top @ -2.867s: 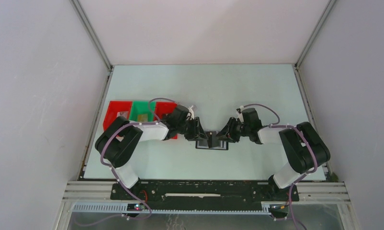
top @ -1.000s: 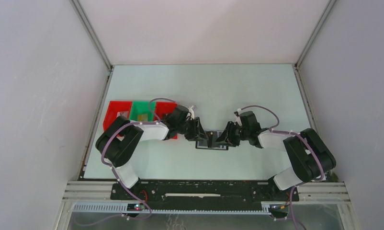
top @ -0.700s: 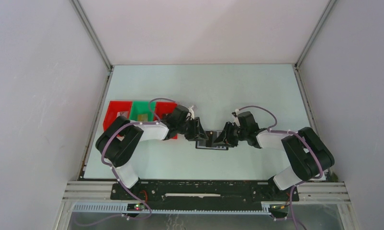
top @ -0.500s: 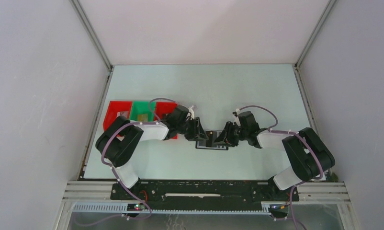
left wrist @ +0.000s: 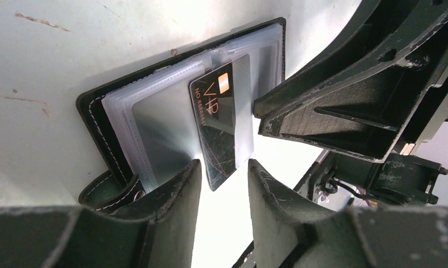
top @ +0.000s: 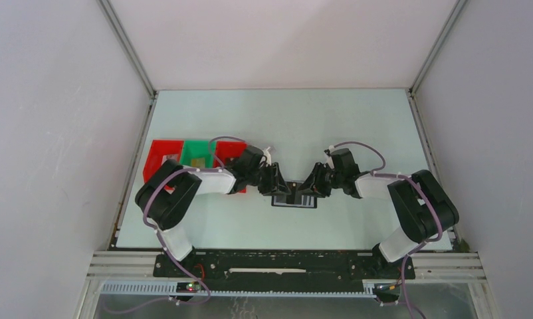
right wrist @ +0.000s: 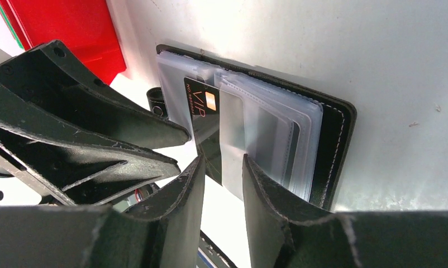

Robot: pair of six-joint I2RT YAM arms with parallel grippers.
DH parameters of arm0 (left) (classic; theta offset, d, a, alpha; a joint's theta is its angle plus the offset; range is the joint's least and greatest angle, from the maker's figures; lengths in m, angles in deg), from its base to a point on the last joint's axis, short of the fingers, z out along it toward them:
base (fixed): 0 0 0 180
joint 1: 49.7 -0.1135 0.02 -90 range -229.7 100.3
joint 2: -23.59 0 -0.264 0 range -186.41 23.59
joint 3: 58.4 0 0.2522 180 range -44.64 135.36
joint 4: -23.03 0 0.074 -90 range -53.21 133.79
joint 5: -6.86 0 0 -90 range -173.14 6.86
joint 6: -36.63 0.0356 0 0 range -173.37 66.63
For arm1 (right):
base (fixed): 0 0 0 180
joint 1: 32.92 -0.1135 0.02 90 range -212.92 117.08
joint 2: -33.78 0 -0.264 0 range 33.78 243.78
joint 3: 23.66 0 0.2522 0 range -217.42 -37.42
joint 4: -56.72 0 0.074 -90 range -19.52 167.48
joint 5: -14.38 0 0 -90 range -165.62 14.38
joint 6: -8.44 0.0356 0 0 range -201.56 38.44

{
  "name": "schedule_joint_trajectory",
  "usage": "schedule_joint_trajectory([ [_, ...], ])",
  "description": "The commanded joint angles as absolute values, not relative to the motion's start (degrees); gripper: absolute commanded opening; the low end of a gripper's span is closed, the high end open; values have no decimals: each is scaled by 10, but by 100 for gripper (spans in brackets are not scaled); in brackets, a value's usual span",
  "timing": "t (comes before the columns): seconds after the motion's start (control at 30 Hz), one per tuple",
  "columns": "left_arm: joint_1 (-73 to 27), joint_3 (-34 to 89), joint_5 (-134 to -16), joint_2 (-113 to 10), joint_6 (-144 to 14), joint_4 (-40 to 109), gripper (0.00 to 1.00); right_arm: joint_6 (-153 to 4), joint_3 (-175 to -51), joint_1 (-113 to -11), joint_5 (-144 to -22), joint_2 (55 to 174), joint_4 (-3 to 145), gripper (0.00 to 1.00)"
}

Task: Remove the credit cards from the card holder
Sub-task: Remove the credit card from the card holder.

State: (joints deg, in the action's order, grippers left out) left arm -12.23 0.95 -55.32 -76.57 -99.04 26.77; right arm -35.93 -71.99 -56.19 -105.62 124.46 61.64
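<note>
Black card holder (left wrist: pixel 93 117) lies open on the table (top: pixel 284 119), between our two end effectors. We see the left end effector (left wrist: pixel 222 164) and right end effector (right wrist: pixel 223 159) spread a little, pinching nothing. One dark credit card (left wrist: pixel 217 128) pokes from clear sleeves (left wrist: pixel 160 123), just in front of both.

I'm running this from afar in a robotics lab cell: bare white walls (top: pixel 284 40) box in my pale desk (top: pixel 284 119), with aluminium rails (top: pixel 450 266) along its front.

VIP card (left wrist: pixel 219 128) protrudes from open card holder (left wrist: pixel 99 120).
</note>
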Motion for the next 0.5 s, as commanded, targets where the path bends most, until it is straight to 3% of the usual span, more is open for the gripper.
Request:
schedule_joint_trajectory([
  [0.0,-116,19,-574,-794,-983,306,43,-367,-733,-567,-1038,1262,624,40],
  [0.47,-117,11,-600,-807,-968,316,44,-362,-721,-577,-1023,1279,614,39],
])
